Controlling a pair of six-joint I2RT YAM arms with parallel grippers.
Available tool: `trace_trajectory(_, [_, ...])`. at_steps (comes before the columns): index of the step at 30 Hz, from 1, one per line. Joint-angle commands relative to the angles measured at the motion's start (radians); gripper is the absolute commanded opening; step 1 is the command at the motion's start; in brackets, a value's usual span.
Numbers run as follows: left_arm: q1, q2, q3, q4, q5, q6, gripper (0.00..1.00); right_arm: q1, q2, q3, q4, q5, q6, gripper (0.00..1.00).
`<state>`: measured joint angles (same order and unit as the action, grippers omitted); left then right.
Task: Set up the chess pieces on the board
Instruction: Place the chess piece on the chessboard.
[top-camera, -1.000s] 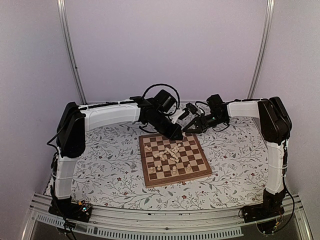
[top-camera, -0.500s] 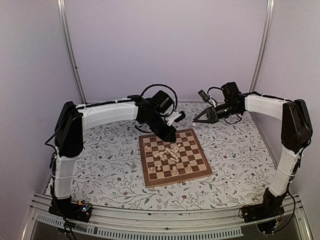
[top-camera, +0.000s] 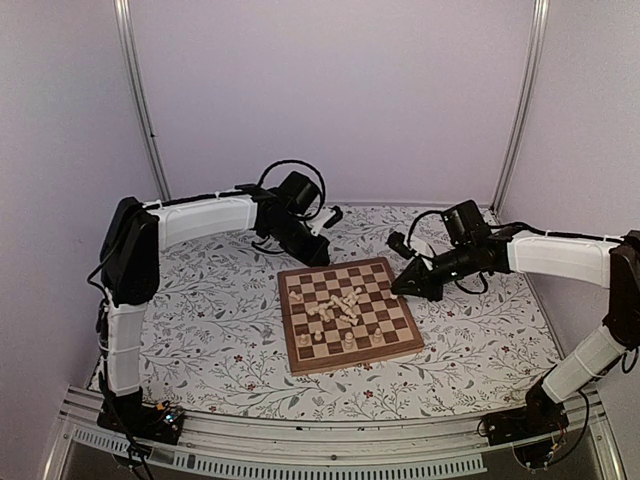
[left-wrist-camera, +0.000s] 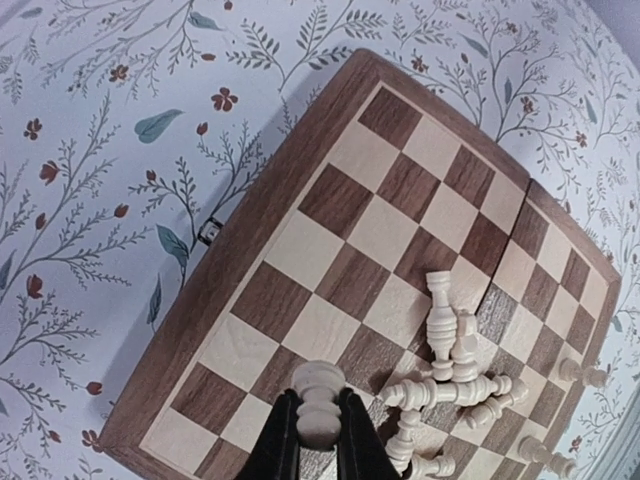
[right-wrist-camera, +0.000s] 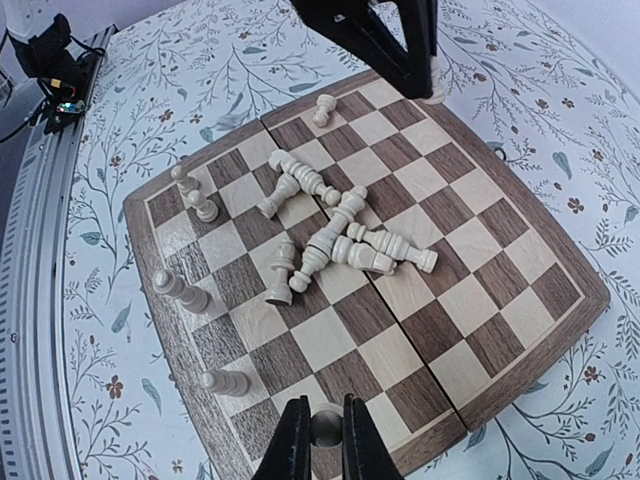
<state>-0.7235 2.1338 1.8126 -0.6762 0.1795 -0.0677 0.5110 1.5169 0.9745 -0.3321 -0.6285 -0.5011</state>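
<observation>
One square brown-and-tan checked wooden board (right-wrist-camera: 480, 220) is carrying four upright small cream turned-wood chess pieces (right-wrist-camera: 203, 207), one lying apart and roughly eight heaped, while the left pincer (left-wrist-camera: 320, 440) and right pincer (right-wrist-camera: 322, 432) are each pinching one more.

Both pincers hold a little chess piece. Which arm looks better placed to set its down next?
Probably right: the right pincer holds a piece close to the row of standing pieces at the board's near edge; the left pincer, also loaded, hangs by the far edge.
</observation>
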Motion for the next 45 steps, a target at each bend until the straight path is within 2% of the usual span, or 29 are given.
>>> trace_trajectory(1, [-0.001, -0.061, -0.091, 0.059, 0.026, -0.018, 0.06, -0.002, -0.026, -0.055, 0.07, 0.056, -0.071, 0.05])
trace_trajectory(11, [-0.002, -0.142, -0.173, 0.078, 0.019, -0.025, 0.07, 0.017, 0.037, -0.104, 0.074, 0.044, -0.127, 0.05])
trace_trajectory(28, [-0.002, -0.14, -0.18, 0.076, 0.009, -0.02, 0.07, 0.032, 0.102, -0.114, 0.004, 0.053, -0.198, 0.06])
trace_trajectory(40, [-0.004, -0.141, -0.18, 0.071, 0.014, -0.019, 0.07, 0.031, 0.13, -0.111, 0.012, 0.094, -0.194, 0.06])
trace_trajectory(45, [-0.004, -0.14, -0.18, 0.069, 0.015, -0.019, 0.08, 0.031, 0.134, -0.111, 0.013, 0.098, -0.194, 0.13])
